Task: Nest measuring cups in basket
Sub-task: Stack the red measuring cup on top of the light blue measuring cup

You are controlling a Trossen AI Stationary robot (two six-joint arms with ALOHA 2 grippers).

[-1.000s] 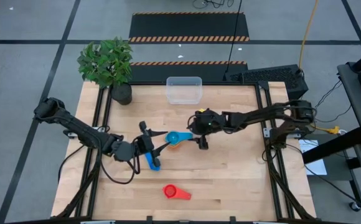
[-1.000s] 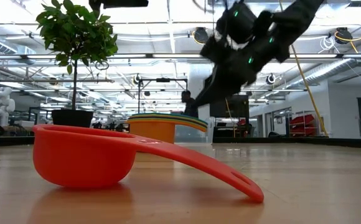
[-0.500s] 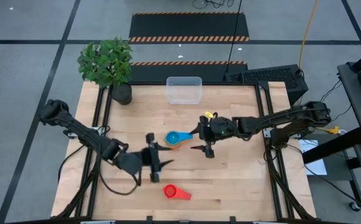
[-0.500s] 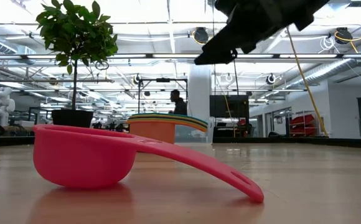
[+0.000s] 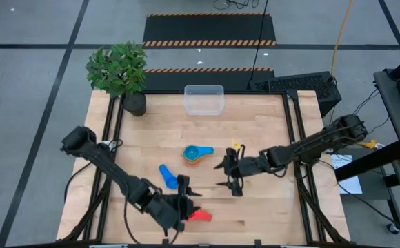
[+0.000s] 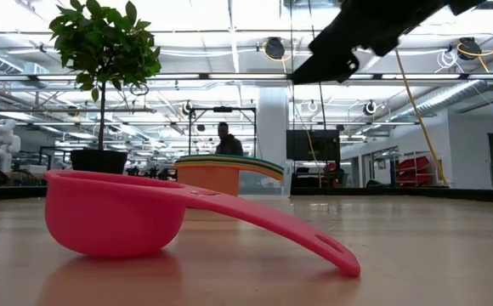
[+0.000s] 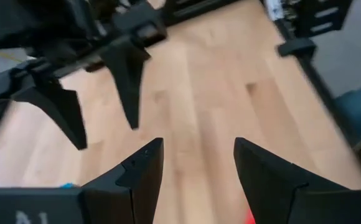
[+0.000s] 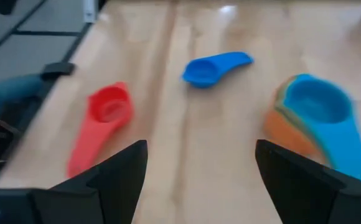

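Hands first: our left hand (image 5: 186,201) hangs high over the near part of the wooden surface (image 5: 255,207), fingers spread and empty, and the red measuring cup (image 5: 198,215) lies just beside its fingertips on the near side. In the left wrist view its two dark fingers (image 7: 137,177) stand apart with bare wood between them, and a sliver of red shows by one finger. The dark blue measuring cup (image 5: 166,175) lies just behind our left hand, flat on the surface.

Our right hand (image 5: 229,172) hovers above the middle of the surface, also open and holding nothing. The stack of nested cups, a light blue measuring cup (image 5: 194,152) on top of an orange one (image 5: 190,159), sits near our right hand, toward the far left of it. From the right wrist view we see the red cup (image 8: 103,121), the dark blue cup (image 8: 213,68) and the stack (image 8: 314,106) all ahead of the spread fingers (image 8: 99,180).

The clear basket (image 5: 203,99) stands at the far edge of the surface, well apart from both hands, next to a potted plant (image 5: 121,72).
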